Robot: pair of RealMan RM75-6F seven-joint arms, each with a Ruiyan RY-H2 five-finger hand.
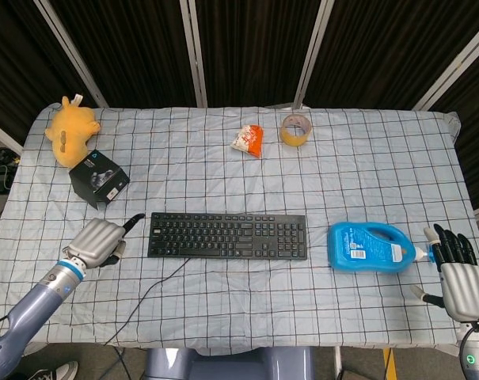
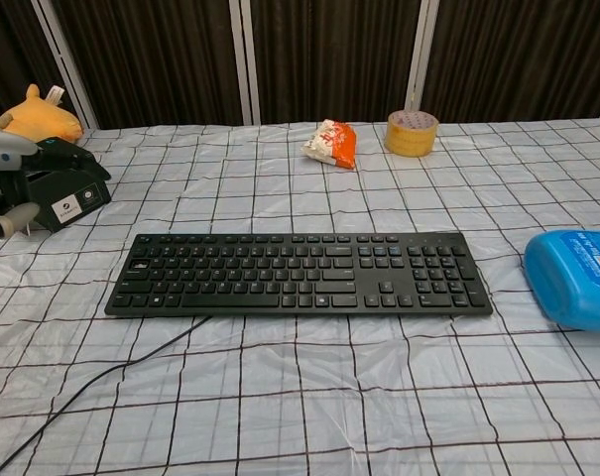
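Your left robot hand (image 1: 99, 241) hovers over the desk (image 1: 223, 309) with most fingers curled in and one pointing out, holding nothing; the keyboard (image 1: 227, 236) lies just beside that fingertip, and the black box (image 1: 99, 180) sits near, beyond the robot hand. Your right robot hand (image 1: 458, 277) rests with fingers spread and empty, the blue bottle (image 1: 370, 248) just beside it toward the keyboard.

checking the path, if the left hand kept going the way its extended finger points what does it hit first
Probably the keyboard: the left hand points one finger right toward its left end, nothing between them. Its height above the table is unclear, so it might pass over the keys.
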